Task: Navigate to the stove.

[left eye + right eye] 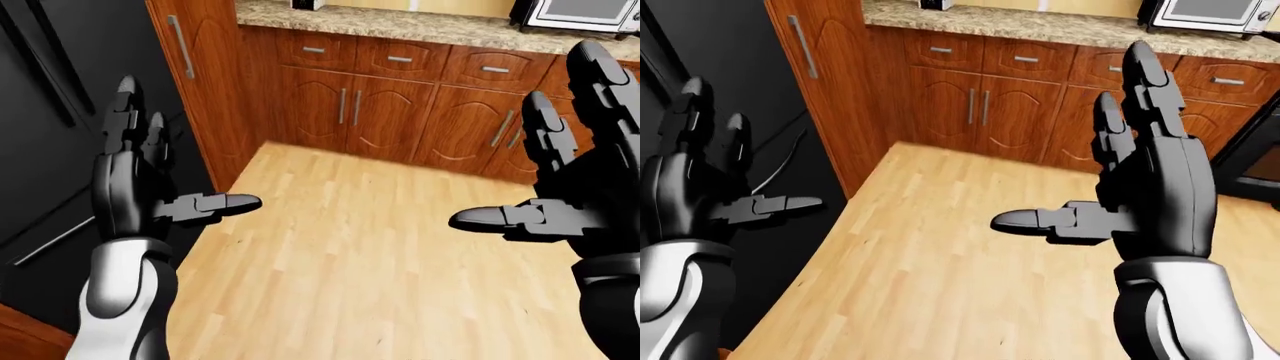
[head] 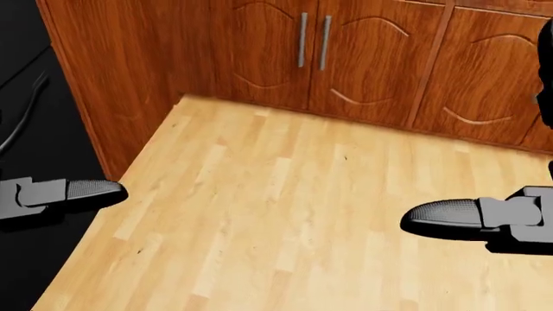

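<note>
both hands, left hand [image 1: 130, 187] and right hand [image 1: 1155, 195], are holding fingers spread, empty; a dark appliance edge [image 1: 1255, 154], possibly the stove, is showing rightward, so walking is remaining.

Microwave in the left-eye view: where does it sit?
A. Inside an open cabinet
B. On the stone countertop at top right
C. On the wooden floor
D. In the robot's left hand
B: the microwave rests on the speckled countertop above the closed cabinets.

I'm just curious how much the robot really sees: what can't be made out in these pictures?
- Stove: only a dark edge at the right-eye view's right border, identity uncertain.
- Microwave: cut off by the top edge.
- Right hand: cropped by the left-eye view's right edge.
- Countertop items: cropped, unidentifiable.
</note>
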Motion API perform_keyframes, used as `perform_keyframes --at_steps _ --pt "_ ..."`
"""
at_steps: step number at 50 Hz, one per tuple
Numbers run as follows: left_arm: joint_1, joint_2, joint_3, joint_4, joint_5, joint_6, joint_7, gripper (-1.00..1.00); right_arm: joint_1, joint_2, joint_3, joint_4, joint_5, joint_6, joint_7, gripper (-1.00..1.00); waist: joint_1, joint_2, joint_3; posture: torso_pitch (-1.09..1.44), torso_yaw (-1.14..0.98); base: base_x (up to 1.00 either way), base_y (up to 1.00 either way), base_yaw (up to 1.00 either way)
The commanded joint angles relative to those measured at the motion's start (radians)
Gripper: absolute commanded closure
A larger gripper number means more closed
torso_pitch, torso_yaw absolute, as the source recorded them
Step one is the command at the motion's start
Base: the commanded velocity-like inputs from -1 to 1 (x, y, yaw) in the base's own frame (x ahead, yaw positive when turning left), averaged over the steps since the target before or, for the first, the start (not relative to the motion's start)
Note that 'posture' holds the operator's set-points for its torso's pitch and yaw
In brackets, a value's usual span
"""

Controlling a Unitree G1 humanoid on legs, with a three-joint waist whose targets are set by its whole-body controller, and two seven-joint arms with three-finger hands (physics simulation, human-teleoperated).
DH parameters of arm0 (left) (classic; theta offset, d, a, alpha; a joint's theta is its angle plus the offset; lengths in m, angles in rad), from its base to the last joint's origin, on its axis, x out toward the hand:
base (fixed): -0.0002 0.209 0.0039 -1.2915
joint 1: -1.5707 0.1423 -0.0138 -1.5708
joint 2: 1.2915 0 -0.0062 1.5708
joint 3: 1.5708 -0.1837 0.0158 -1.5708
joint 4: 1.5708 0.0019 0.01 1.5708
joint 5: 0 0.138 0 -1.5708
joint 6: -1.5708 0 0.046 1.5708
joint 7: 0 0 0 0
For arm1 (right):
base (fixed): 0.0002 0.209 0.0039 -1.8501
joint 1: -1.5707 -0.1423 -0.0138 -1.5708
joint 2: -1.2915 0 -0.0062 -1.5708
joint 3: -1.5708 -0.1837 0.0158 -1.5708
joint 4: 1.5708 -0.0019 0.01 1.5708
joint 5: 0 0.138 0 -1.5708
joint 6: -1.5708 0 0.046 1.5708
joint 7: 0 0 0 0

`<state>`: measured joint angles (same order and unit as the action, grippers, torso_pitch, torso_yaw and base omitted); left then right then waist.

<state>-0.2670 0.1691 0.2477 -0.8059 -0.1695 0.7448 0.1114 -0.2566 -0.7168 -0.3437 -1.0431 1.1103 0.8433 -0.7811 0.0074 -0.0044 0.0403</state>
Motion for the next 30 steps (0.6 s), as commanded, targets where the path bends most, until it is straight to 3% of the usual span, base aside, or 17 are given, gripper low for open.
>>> perform_keyframes --at_steps 1,4,6,7,8,10,16,18,19,20,22,24,27,30 --pt "-0.018 0.003 -0.008 -0.023 0.001 -0.038 -0.005 -1.0 -0.014 -0.006 -0.02 -0.004 -0.027 -0.017 0.005 -1.0 -0.001 0.003 -0.009 0.0 0.0 0.0 0.0 -0.3" --pt "-0.019 0.001 -0.012 -0.025 0.005 -0.035 -0.006 -1.0 -0.015 0.001 -0.026 -0.004 -0.031 -0.01 0.013 -1.0 0.002 -0.043 -0.011 0.0 0.0 0.0 0.0 -0.31" --pt "-0.017 -0.004 -0.023 -0.027 0.01 -0.035 -0.007 -1.0 -0.02 -0.004 -0.025 -0.004 -0.023 -0.009 0.007 -1.0 -0.002 -0.113 -0.03 0.0 0.0 0.0 0.0 -0.31" --pt "-0.019 -0.005 -0.02 -0.029 0.008 -0.031 -0.008 -1.0 -0.019 -0.005 -0.025 -0.004 -0.022 -0.01 0.007 -1.0 -0.013 -0.066 -0.01 0.0 0.0 0.0 0.0 -0.31" --pt "-0.021 -0.004 -0.016 -0.028 0.007 -0.03 -0.009 -1.0 -0.021 -0.008 -0.028 -0.004 -0.016 -0.009 0.003 -1.0 -0.006 -0.081 -0.013 0.0 0.0 0.0 0.0 -0.3" --pt "-0.02 -0.005 -0.019 -0.023 0.01 -0.036 -0.01 -1.0 -0.021 -0.007 -0.029 -0.004 -0.016 -0.008 0.004 -1.0 -0.015 -0.063 -0.018 0.0 0.0 0.0 0.0 -0.32" --pt "-0.02 -0.006 -0.017 -0.03 0.009 -0.028 -0.013 -1.0 -0.021 0.004 -0.026 -0.004 -0.03 -0.001 0.008 -1.0 -0.008 -0.001 0.006 0.0 0.0 0.0 0.0 -0.33" --pt "-0.016 -0.007 -0.02 -0.028 0.011 -0.033 -0.013 -1.0 -0.019 0.004 -0.026 -0.004 -0.032 -0.004 0.01 -1.0 -0.008 0.044 0.0 0.0 0.0 0.0 0.0 -0.33" --pt "-0.016 -0.008 -0.02 -0.026 0.012 -0.034 -0.014 -1.0 -0.015 0.007 -0.023 -0.004 -0.04 -0.005 0.016 -1.0 -0.005 0.082 -0.016 0.0 0.0 0.0 0.0 -0.33" --pt "-0.013 -0.01 -0.018 -0.023 0.009 -0.038 -0.015 -1.0 -0.015 0.007 -0.024 -0.004 -0.038 -0.005 0.016 -1.0 0.004 0.041 -0.009 0.0 0.0 0.0 0.0 -0.33" --pt "-0.014 -0.009 -0.018 -0.024 0.011 -0.038 -0.013 -1.0 -0.018 -0.001 -0.035 -0.004 -0.02 -0.006 0.007 -1.0 -0.001 0.052 -0.008 0.0 0.0 0.0 0.0 -0.32" --pt "-0.013 -0.01 -0.018 -0.027 0.01 -0.036 -0.013 -1.0 -0.012 0.0 -0.024 -0.004 -0.032 -0.013 0.01 -1.0 -0.003 0.038 -0.018 0.0 0.0 0.0 0.0 -0.33" --pt "-0.011 -0.01 -0.018 -0.032 0.009 -0.034 -0.013 -1.0 -0.01 -0.004 -0.025 -0.004 -0.031 -0.016 0.008 -1.0 -0.001 0.013 -0.01 0.0 0.0 0.0 0.0 -0.32" --pt "-0.008 -0.01 -0.017 -0.026 0.01 -0.043 -0.015 -1.0 -0.005 -0.004 -0.019 -0.004 -0.038 -0.021 0.009 -1.0 0.002 -0.028 -0.009 0.0 0.0 0.0 0.0 -0.32"
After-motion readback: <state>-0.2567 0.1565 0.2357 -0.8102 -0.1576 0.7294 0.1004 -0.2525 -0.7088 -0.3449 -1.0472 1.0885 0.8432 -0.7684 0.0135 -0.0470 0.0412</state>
